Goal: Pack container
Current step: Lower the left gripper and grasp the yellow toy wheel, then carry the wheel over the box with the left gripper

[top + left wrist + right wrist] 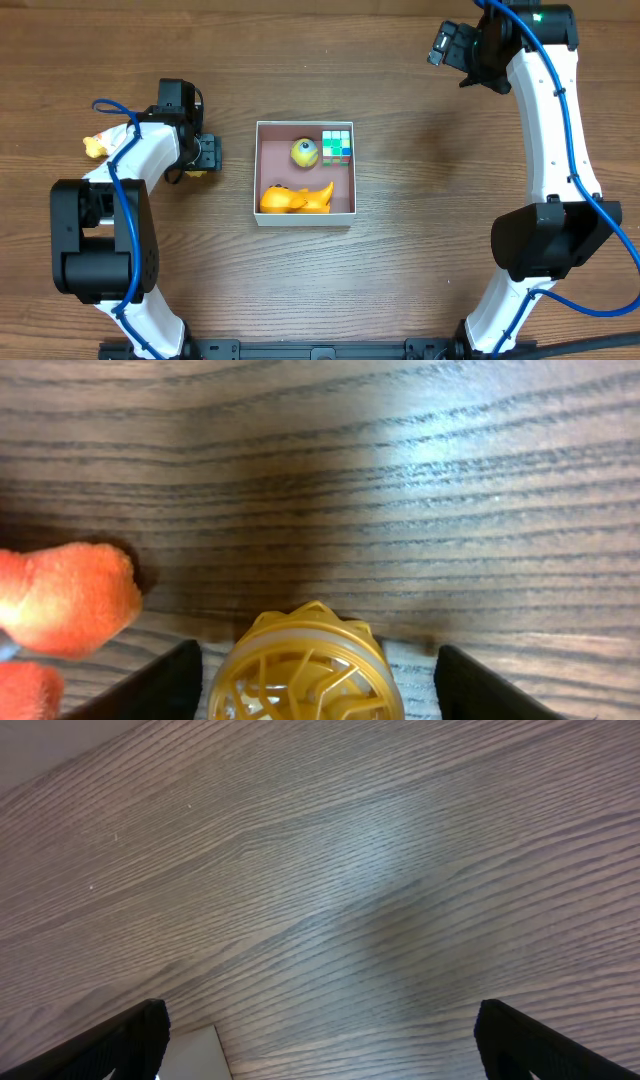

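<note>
Left gripper [317, 652]: spread wide, nothing clamped; the yellow lattice ball [303, 678] lies between the fingers [170, 682], with a gap on each side.
Container [278, 155]: set between the two grippers, much nearer the left one and untouched by either (a cube [337, 146], an eyed ball [305, 152] and an orange figure [295, 198] lie in it).
Step in hand: judged to be the grasp on the lattice ball.
How it is best done: the ball should be centred between the fingers before closing. It should be squeezed gently, since a round cage may roll away or squirt out.
Hazard: the orange plush [65, 600] just beside one finger should not be caught. Whether it touches that finger cannot be told.
Right gripper [325, 1040]: parted wide, empty, well apart from the container.
</note>
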